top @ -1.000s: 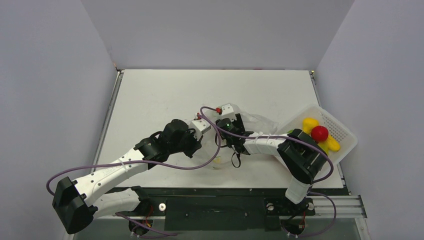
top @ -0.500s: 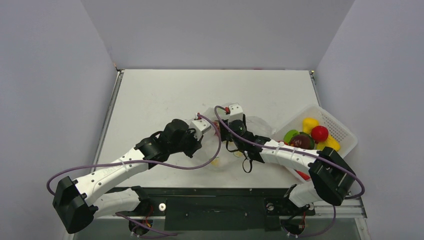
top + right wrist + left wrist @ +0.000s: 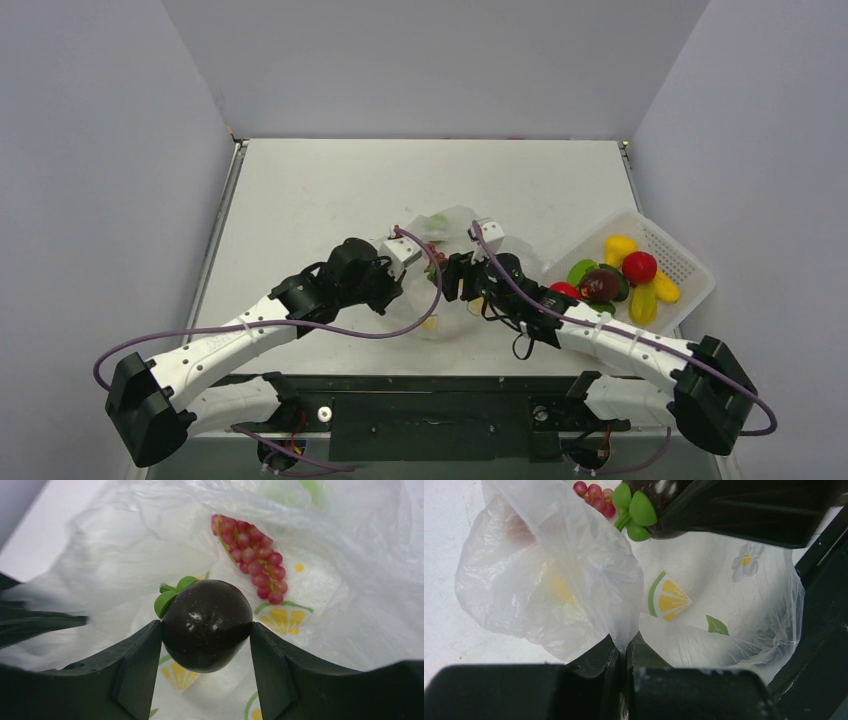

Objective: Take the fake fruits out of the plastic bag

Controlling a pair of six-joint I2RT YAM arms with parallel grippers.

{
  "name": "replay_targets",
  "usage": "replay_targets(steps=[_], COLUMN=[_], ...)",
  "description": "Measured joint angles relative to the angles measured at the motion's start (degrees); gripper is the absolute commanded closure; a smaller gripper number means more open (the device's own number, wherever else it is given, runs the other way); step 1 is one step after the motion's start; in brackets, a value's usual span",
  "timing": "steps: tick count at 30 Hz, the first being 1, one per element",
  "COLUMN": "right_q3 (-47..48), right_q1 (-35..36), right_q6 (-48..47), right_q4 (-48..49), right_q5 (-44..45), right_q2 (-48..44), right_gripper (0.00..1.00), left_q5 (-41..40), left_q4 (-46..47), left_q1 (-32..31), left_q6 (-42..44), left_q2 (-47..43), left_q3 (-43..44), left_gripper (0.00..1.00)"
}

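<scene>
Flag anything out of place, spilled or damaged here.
Nothing stands out. The left claw pinches the plastic bag by its film, the right claw grips a dark fruit at the open bag, red grapes lie in the bag, and the other fruits sit in the white basket.

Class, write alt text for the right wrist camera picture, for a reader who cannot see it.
The right gripper clamps a round dark maroon fruit with small green leaves between its two black fingers. Behind it, a bunch of red grapes lies inside the clear plastic bag printed with citrus slices.
</scene>
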Motion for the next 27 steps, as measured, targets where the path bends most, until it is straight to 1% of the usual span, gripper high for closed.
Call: replay_targets(steps=[7,14,20,27], right_q3=[0.6,5.8,10.6,11.1], right_q1=[0.0,-0.5,-0.9,-2.2], right_q6=[0.2,-1.3,-3.0,-3.7], right_q4=[-2.4,-9.6,-14.2,-17.6], right_q5=[-1.1,4.0,16.1,32.0], right_q2=[-13.3,-20.3,-25.0,-28.6], right_gripper=[1.0,1.0,1.0,1.0], left_q5=[-0.8,-1.0,-1.0,-1.0], left_q4=[0.0,0.0,0.0,0.0], left_q1=[0.0,0.0,0.0,0.0], left_q6=[0.0,0.0,0.0,0.0], left_q2=[-0.1,-0.3,-0.3,-0.3], left_q3=[0.0,0.0,0.0,0.0], left_gripper=[1.0,1.0,1.0,1.0])
